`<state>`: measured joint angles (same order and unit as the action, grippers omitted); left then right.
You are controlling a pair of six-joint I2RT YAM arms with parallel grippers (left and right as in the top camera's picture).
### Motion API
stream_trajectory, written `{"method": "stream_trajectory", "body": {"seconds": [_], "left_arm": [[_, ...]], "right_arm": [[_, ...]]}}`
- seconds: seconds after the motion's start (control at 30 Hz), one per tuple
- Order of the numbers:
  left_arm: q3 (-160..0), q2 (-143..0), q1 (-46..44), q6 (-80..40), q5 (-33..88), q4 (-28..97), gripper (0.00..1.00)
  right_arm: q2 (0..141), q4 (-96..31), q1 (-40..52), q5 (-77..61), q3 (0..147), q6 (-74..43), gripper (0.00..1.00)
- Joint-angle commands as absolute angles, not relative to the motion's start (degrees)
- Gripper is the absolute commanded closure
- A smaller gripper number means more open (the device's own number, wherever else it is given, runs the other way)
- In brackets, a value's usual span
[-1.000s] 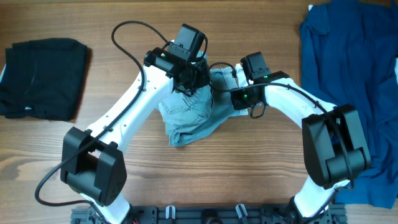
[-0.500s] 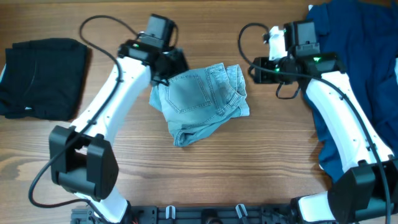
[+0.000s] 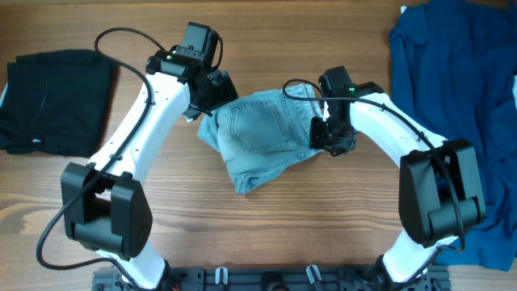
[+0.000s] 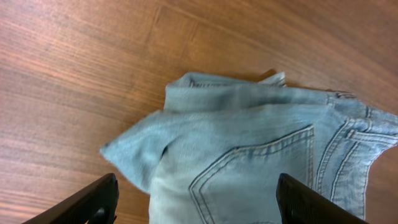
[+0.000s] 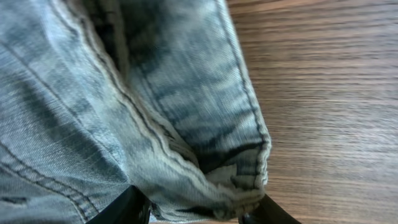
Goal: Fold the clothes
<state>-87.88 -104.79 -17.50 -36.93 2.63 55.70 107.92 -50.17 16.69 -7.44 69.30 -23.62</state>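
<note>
The clothes, pale light-blue denim shorts (image 3: pixel 262 133), lie crumpled at the table's middle with a stitched back pocket facing up. My left gripper (image 3: pixel 208 99) hovers at their upper left edge. In the left wrist view its jaws (image 4: pixel 199 208) stand wide apart, with the pocket seam of the shorts (image 4: pixel 249 155) lying loose below them. My right gripper (image 3: pixel 327 137) is at the shorts' right edge. In the right wrist view it (image 5: pixel 193 214) is part open around the bunched, folded hem of the shorts (image 5: pixel 124 93), and cloth fills the gap between the fingers.
A black garment (image 3: pixel 52 101) lies folded at the far left. A big dark-blue garment (image 3: pixel 460 81) covers the right side of the wooden table (image 3: pixel 242 234). The right arm's cable loops above the shorts.
Both grippers left the middle of the shorts and swung apart. The left now hangs open at the left edge. The right came back and is part open around the right hem.
</note>
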Motion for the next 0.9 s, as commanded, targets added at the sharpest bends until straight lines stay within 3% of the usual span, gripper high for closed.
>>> {"method": "stream_trajectory", "body": {"seconds": [0.0,0.1,0.2,0.33,0.53,0.77,0.8,0.87], "left_arm": [[-87.22,-105.47,-17.52,-36.42,1.87,52.93,0.18],[-87.22,-105.47,-17.52,-36.42,1.89,52.58,0.18],[-87.22,-105.49,-17.52,-36.42,1.87,52.56,0.18],[-87.20,-105.78,-17.52,-36.42,1.87,53.65,0.18],[-87.20,-105.78,-17.52,-36.42,1.87,53.82,0.18],[-87.20,-105.78,-17.52,-36.42,1.87,53.87,0.18],[-87.20,-105.78,-17.52,-36.42,1.87,54.06,0.18],[-87.20,-105.78,-17.52,-36.42,1.87,54.48,0.18]], "right_arm": [[108.55,-50.06,15.84,-1.63,68.40,-25.43,0.55],[106.72,-52.12,15.84,-7.07,68.40,-24.27,0.48],[103.66,-57.71,14.66,-9.02,68.42,-30.44,0.41],[102.00,-55.92,14.41,-19.86,66.87,-32.53,0.09],[102.00,-43.38,14.44,-26.92,58.87,-41.82,0.07],[102.15,-15.59,16.25,-26.72,50.02,-46.68,0.09],[102.41,-15.44,16.71,-26.02,50.02,-46.68,0.12],[103.68,-15.42,17.89,-24.45,50.02,-46.68,0.30]]}}
